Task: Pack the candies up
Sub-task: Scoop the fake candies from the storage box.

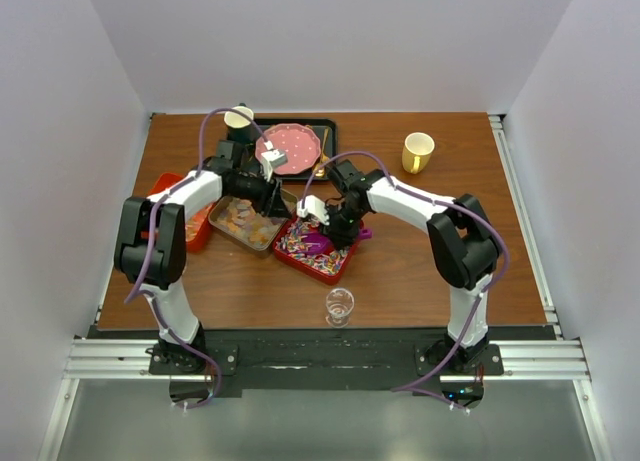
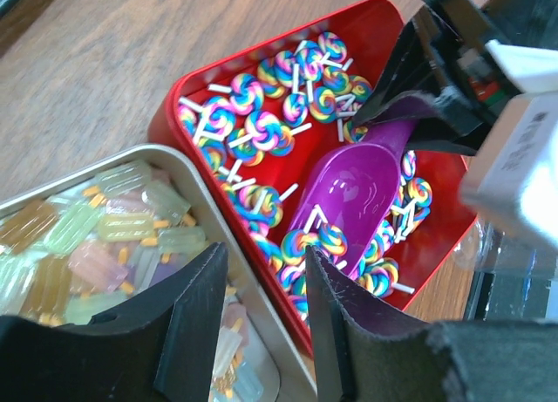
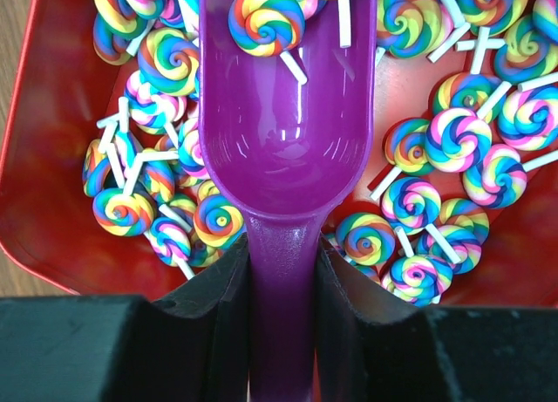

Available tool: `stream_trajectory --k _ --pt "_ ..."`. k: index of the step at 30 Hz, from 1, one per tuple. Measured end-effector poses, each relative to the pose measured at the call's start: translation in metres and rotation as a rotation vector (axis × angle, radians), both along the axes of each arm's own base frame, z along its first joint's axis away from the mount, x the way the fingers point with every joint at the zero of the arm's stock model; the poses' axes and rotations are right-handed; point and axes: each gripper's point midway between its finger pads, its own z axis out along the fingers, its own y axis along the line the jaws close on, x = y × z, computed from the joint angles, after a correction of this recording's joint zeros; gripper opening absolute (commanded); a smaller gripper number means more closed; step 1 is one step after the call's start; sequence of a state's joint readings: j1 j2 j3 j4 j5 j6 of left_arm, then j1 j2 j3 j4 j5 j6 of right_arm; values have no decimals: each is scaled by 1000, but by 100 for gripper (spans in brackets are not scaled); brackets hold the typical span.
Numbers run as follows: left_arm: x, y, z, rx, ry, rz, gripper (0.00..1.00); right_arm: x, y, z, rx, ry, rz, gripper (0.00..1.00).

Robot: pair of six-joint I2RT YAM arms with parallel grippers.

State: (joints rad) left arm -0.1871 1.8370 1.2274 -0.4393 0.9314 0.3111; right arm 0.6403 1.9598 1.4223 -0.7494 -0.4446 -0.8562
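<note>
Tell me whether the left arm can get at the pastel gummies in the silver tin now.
Probably yes: the left gripper hangs open over the rim of the silver tin, and the pastel gummies lie uncovered with nothing between.

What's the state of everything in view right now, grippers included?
right gripper: shut on the scoop handle.
left gripper: open, holding nothing.
scoop: lying in the red tray, a lollipop in its bowl.
red tray: holds many swirl lollipops.
tin: lidless, holds pastel candies.
glass: upright.
mug: upright.
plate: flat on the black tray.
</note>
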Motion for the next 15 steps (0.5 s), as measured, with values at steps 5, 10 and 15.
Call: stream_trajectory --k 5,10,15 --pt "10 13 3 3 0 33 45 -1 3 0 71 -35 1 0" --pt "17 23 5 9 -2 48 45 -4 9 0 158 -12 -16 0" --pt "16 27 5 21 11 39 45 -3 10 2 210 -5 -39 0"
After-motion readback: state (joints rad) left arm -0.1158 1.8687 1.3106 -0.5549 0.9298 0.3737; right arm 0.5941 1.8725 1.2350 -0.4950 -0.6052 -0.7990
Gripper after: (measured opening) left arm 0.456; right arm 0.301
